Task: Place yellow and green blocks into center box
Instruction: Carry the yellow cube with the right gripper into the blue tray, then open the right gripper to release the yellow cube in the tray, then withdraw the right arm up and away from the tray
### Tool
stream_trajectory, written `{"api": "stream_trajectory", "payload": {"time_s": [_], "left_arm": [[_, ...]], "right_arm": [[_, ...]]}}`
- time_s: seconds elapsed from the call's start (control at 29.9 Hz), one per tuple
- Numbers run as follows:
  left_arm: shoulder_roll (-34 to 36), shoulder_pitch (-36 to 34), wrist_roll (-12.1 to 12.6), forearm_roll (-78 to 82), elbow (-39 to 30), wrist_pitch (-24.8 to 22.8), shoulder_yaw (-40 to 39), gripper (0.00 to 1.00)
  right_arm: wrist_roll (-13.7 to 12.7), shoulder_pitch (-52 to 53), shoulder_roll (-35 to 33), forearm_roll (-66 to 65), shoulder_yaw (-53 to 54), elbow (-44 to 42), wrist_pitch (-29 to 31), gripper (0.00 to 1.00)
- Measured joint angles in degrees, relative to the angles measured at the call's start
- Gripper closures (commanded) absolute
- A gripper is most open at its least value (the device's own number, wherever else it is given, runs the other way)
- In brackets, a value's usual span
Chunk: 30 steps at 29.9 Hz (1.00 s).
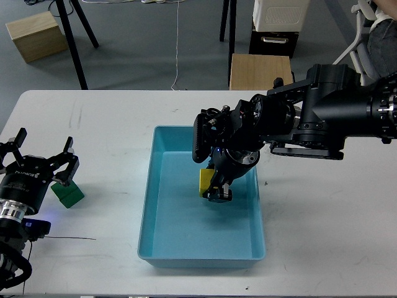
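Observation:
The yellow block (205,182) is inside the light blue center box (147,211), near its upper middle, low over the floor. My right gripper (217,191) comes in from the right and is shut on the yellow block, its fingers pointing down into the box. The green block (67,194) lies on the white table at the far left. My left gripper (41,155) is open and empty, with its right fingers just above the green block.
The white table (322,217) carries the box in its middle. Beyond the far edge stand a wooden stool (257,69), a cardboard box (36,35) and stand legs (79,37). A thin cable lies on the table at the lower left (71,238).

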Motion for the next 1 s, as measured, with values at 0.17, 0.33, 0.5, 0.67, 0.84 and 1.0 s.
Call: {"api": "stream_trajectory", "payload": {"time_s": [0.17, 0.33, 0.5, 0.67, 0.84, 1.0], "left_arm": [[0.0, 0.0, 0.0, 0.0, 0.0, 0.0, 0.0, 0.0], [1.4, -0.1, 0.0, 0.5, 0.1, 0.0, 0.2, 0.0], [6.1, -1.3, 0.0, 0.6, 1.1, 0.0, 0.1, 0.0], [12.3, -5.0, 0.0, 0.7, 4.8, 0.0, 0.1, 0.0], [20.3, -11.4, 0.0, 0.7, 11.2, 0.0, 0.6, 0.0], [24.4, -18.0, 0.0, 1.9, 21.4, 0.0, 1.1, 0.0]], "right_arm": [[0.0, 0.3, 0.0, 1.5, 0.0, -0.4, 0.0, 0.03], [0.0, 1.0, 0.0, 2.1, 1.1, -1.2, -0.3, 0.03], [0.0, 1.7, -2.1, 4.6, 10.4, -4.4, -0.8, 0.02], [0.0, -1.4, -5.8, 5.4, 29.8, -10.7, -0.9, 0.02], [0.0, -6.3, -2.4, 5.9, 51.2, -19.7, -0.8, 0.02], [0.0, -11.9, -0.1, 6.0, 67.2, -22.3, -3.2, 0.01]]}}
